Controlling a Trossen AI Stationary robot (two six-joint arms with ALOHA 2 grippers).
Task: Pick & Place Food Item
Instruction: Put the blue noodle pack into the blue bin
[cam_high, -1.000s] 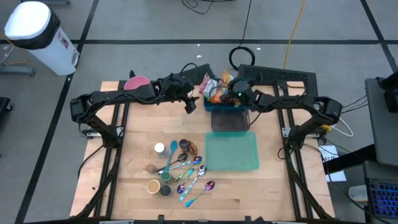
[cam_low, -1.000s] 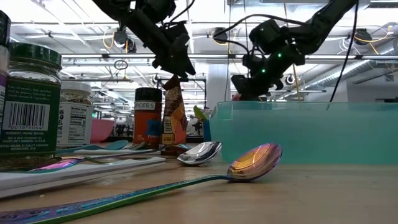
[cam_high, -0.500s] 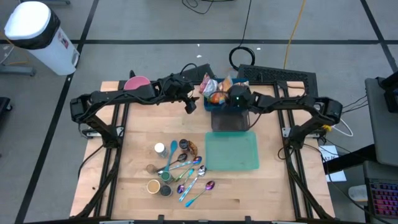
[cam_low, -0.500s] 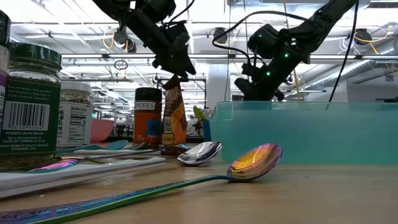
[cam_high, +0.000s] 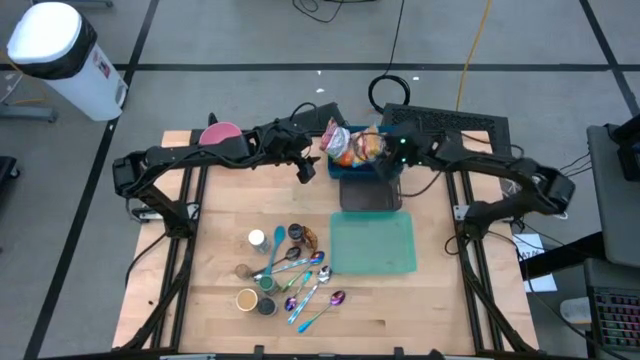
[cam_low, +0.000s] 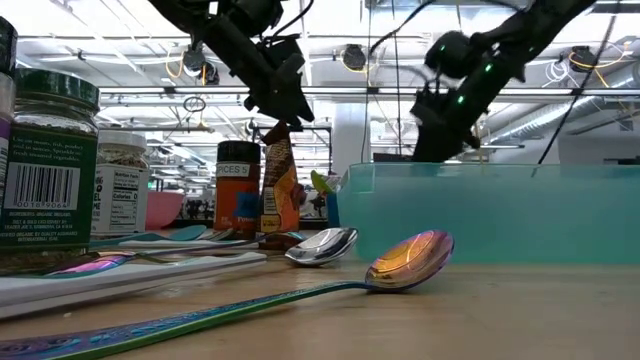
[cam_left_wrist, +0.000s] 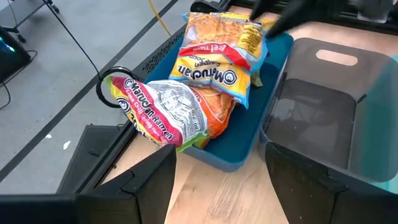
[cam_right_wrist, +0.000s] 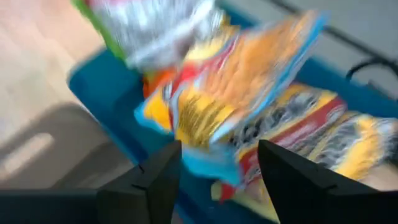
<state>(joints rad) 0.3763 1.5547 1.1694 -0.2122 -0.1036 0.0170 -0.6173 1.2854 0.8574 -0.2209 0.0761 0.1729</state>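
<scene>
Your wooden table (cam_high: 220, 250) carries a teal tray (cam_high: 373, 244), a grey bin (cam_high: 370, 194) and a blue bin (cam_left_wrist: 249, 134) at the far edge. The ramen packets (cam_left_wrist: 214, 53) lie in the blue bin. Your right gripper (cam_right_wrist: 217, 186) hangs over them, fingers parted, grasping nothing. Your left gripper (cam_left_wrist: 217, 186) waits beside the bin, released.

Teal tray (cam_high: 373, 244) and grey bin (cam_high: 371, 195) lie bare, open from above; spoons (cam_high: 305, 282) and spice jars (cam_high: 262, 270) crowd desk (cam_high: 222, 200) beside them.
</scene>
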